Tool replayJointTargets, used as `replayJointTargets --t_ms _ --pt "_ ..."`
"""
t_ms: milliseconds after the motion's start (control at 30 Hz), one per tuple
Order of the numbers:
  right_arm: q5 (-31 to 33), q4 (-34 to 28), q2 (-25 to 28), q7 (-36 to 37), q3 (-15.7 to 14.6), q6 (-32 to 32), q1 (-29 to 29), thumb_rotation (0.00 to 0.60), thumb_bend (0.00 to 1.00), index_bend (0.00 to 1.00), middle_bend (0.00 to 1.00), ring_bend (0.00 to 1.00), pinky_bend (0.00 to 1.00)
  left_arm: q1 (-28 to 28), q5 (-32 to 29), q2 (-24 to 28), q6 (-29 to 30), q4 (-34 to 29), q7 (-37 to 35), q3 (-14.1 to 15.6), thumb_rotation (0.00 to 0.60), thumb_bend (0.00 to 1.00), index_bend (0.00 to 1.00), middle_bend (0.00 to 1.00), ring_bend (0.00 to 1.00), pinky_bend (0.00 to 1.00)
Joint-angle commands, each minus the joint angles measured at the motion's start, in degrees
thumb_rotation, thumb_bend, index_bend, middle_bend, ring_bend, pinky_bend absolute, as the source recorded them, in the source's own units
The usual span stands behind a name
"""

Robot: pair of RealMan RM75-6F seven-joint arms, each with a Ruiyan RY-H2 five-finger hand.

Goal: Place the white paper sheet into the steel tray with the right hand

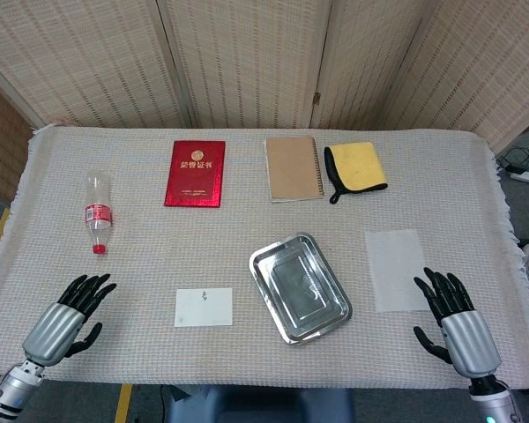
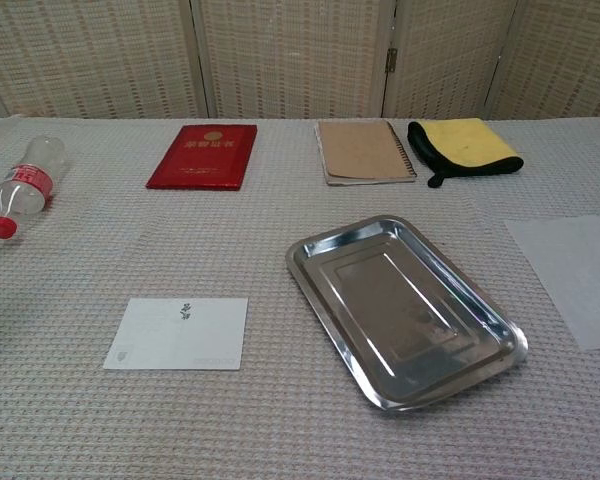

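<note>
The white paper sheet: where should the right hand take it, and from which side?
The white paper sheet lies flat on the cloth, so probably pinch its near right edge, coming from the right hand side; the steel tray lies on its left.

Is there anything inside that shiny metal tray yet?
No. The steel tray holds nothing; its bare bottom only shows reflections. The white paper sheet lies flat on the cloth beside it. Whatever is under the tray is hidden.

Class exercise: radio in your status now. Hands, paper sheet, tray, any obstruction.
Left hand and right hand open, holding nothing. White paper sheet flat on cloth, just ahead of right hand, not yet in steel tray. Tray empty; nothing between them.
</note>
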Motion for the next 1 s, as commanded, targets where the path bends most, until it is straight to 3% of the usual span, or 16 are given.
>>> replayJointTargets --t_ms 33,333,500,800,1000 --pt "0.3 0.3 -0.3 -0.2 0.1 -0.6 0.2 0.600 0.37 0.00 0.00 0.00 0.00 0.1 -0.1 0.1 0.2 -0.1 -0.1 -0.1 0.600 0.58 0.00 0.00 0.00 0.00" --pt "0.6 0.9 -0.7 -3.2 0.1 -2.4 0.8 0.600 0.37 0.00 0.00 0.00 0.00 0.0 -0.3 -0.2 0.4 0.1 -0.9 -0.3 0.600 0.58 0.00 0.00 0.00 0.00" --pt "2.5 2.2 -0.8 -6.1 -0.2 -7.2 2.2 0.600 0.37 0.00 0.00 0.00 0.00 0.2 0.1 -0.6 0.9 0.4 -0.5 -0.3 0.600 0.58 0.00 0.00 0.00 0.00" --pt "6.7 10.4 -4.4 -5.9 -0.6 -12.1 2.5 0.600 0.37 0.07 0.00 0.00 0.00 0.4 -0.6 0.4 0.5 -0.5 -2.1 -0.1 0.600 0.58 0.00 0.00 0.00 0.00" --pt "10.2 11.5 -6.0 -4.7 0.3 -13.0 1.8 0.600 0.37 0.16 0.00 0.00 0.00 0.5 -1.9 0.6 -0.3 -1.1 -1.7 -0.3 0.600 0.58 0.00 0.00 0.00 0.00"
